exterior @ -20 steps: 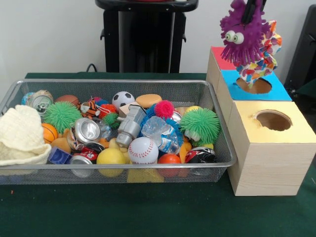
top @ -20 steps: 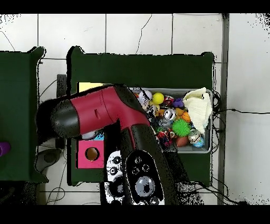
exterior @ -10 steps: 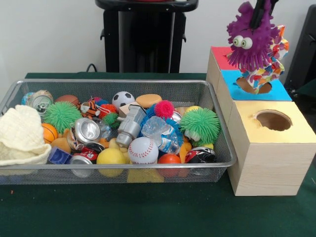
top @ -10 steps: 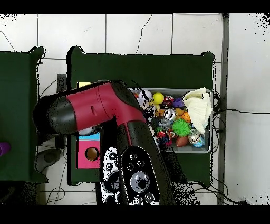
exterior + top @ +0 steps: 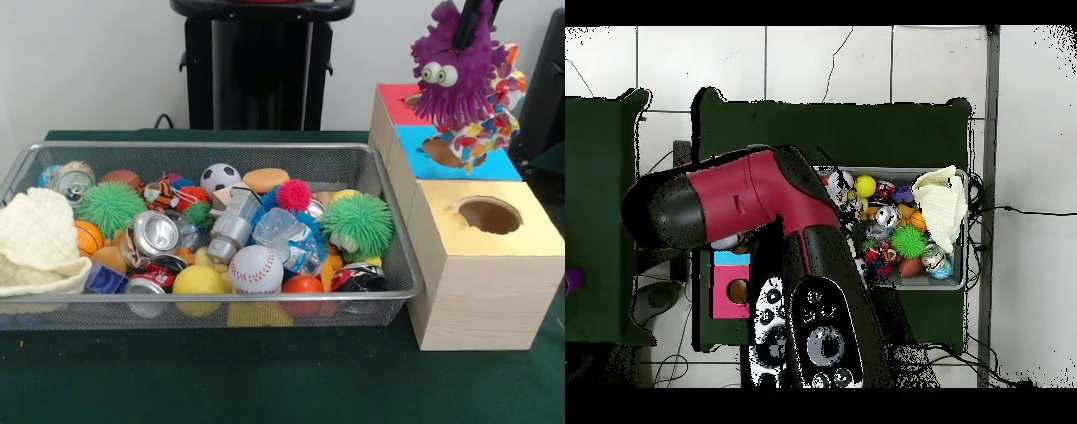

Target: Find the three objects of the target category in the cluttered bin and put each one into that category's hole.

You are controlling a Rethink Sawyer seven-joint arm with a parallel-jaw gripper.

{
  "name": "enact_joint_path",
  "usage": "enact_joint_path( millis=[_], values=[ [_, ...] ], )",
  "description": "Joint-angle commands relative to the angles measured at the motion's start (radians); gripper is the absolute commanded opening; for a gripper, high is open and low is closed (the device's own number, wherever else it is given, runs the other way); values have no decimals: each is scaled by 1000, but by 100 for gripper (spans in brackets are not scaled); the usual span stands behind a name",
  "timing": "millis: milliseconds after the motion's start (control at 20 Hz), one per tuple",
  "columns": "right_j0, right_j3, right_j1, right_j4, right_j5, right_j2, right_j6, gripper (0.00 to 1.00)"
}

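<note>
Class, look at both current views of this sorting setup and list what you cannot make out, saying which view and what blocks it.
- Gripper, front view: the purple spiky toy and the top edge hide its fingertips.
- Blue hole, front view: partly covered by the patterned toy.
- Boxes' tops, overhead view: the arm covers the yellow one and most of the blue.
- Bin bottom layer: buried under clutter.

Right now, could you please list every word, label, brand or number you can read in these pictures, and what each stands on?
None can be read.
Crushed cans in the wire bin: printing too blurred to read.
Crumpled water bottle: label too blurred to read.
Wooden boxes: coloured tops only, no text.
</note>
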Motion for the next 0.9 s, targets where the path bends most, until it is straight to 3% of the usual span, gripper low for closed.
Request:
enact_joint_path(
  millis=[50, 900],
  values=[
    [4, -52, 31, 20, 27, -41, 176, 0],
    [24, -54, 45, 45, -15, -70, 168, 0]
  ],
)
